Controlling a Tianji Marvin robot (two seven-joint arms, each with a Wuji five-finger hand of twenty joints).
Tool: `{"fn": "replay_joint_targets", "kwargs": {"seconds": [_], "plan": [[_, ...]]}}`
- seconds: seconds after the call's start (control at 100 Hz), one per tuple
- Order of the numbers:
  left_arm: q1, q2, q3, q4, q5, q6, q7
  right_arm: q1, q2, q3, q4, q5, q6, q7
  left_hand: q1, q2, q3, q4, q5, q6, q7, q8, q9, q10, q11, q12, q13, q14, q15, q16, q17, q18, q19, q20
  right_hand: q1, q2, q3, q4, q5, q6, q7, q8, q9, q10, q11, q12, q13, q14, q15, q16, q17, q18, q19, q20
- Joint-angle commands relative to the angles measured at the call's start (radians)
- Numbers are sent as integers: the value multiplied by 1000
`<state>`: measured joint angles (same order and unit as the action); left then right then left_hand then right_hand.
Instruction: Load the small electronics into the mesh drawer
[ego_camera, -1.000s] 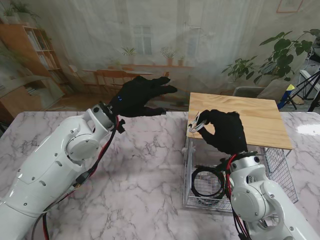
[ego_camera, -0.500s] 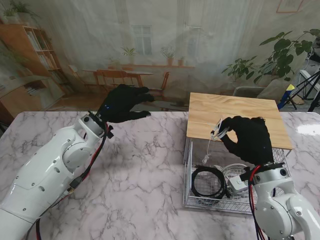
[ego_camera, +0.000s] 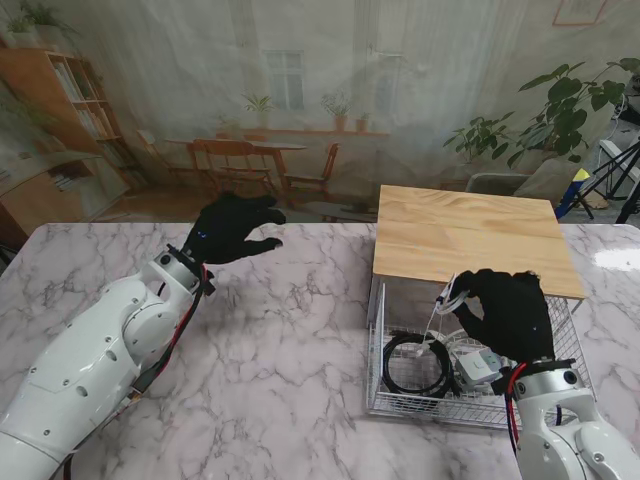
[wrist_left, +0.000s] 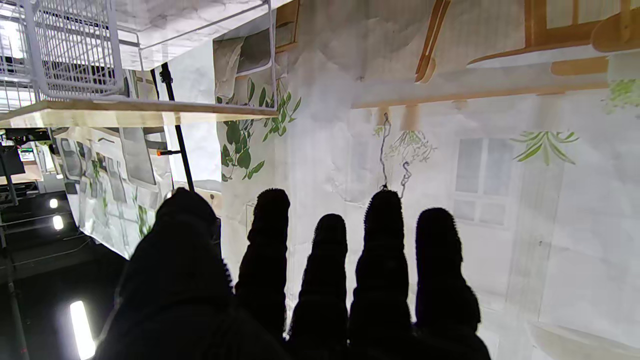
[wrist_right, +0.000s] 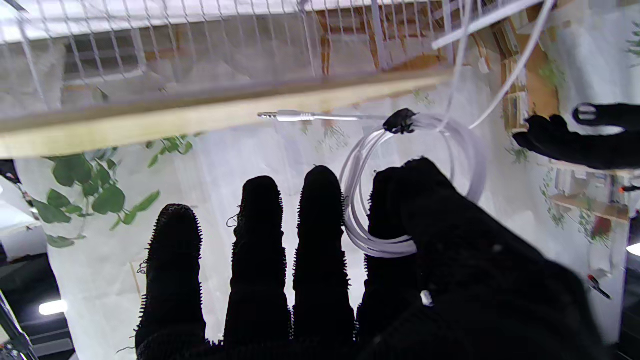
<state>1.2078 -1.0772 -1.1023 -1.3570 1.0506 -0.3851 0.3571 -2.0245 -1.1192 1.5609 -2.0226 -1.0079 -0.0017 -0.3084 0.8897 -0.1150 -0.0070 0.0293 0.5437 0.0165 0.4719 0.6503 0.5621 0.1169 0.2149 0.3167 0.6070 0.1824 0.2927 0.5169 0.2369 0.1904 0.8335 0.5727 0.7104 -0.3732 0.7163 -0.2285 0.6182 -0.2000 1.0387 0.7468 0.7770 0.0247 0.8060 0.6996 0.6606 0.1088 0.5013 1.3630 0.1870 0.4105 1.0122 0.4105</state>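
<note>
Over the open mesh drawer (ego_camera: 400, 395), pulled out toward me from under the wooden top (ego_camera: 470, 235), a coiled white cable (wrist_right: 415, 185) hangs pinched in the right hand (ego_camera: 505, 312); wrist view shows thumb and index finger clamped on the loop, the other three fingers (wrist_right: 260, 240) straight and slightly apart, a jack plug sticking out sideways from the coil and a loose tail running off toward the basket wire. Cable is held over the drawer, near its back edge under the wood top; whether the dangling end touches the contents I cannot tell. Already inside: a black coiled cable (ego_camera: 415, 365) on the left part of the drawer, a small white boxy item (ego_camera: 477, 366), probably a charger, right next to it, partly hidden by the right wrist. So judged progress: two items in, this cable is the one in hand, not yet released. No other electronics are visible on the marble table (ego_camera: 290, 330) in the stand view, so this may be the last item, though small things could be missed. Left: lower, let go of the cable, maybe push the drawer shut. Left hand (ego_camera: 232, 228) is well apart from the drawer, raised over the far left of the table, holding nothing, fingers extended and loosely spread, as the left wrist view confirms.
</note>
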Motion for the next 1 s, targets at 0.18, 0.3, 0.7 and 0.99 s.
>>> {"fn": "replay_joint_targets", "kwargs": {"seconds": [0.18,0.3,0.7,0.99], "plan": [[7,5,6,14,14,2,-12,40,2,-61,126,30,86,35,25,36,3,-8,21,7,9,6,12,-5,-8,11,12,-1,13,11,-17,33,14,23,12,51,39,-2,89,-61,51,1,16,5,-54,-19,42,53,-92,-80,-14,-21,2,-9],[10,10,3,12,31,1,-12,60,8,-71,164,15,108,58,25,37,2,-8,20,9,8,5,7,-5,-10,11,11,0,12,11,-18,32,13,22,-1,-72,144,25,20,-13,-29,-204,-35,20,-130,-80,55,90,-202,-158,-46,-3,-34,-17],[4,14,6,17,44,-11,-13,0,22,-3,145,-100,114,91,23,41,2,-9,12,10,-13,-10,4,-3,-12,10,12,-4,11,11,-19,31,10,21,-364,-163,-77,114,-204,312,-668,-342,-380,151,-304,-375,-187,172,-281,-217,-98,11,-125,11],[5,18,6,18,59,-10,-13,-59,5,14,62,-44,57,20,23,43,2,-9,16,10,-15,-7,0,-4,-13,9,9,-4,10,11,-19,31,9,20,-398,-111,-2,129,-129,267,-582,-270,-324,156,-164,-283,-62,154,-237,-195,-29,-21,-40,57]]}}
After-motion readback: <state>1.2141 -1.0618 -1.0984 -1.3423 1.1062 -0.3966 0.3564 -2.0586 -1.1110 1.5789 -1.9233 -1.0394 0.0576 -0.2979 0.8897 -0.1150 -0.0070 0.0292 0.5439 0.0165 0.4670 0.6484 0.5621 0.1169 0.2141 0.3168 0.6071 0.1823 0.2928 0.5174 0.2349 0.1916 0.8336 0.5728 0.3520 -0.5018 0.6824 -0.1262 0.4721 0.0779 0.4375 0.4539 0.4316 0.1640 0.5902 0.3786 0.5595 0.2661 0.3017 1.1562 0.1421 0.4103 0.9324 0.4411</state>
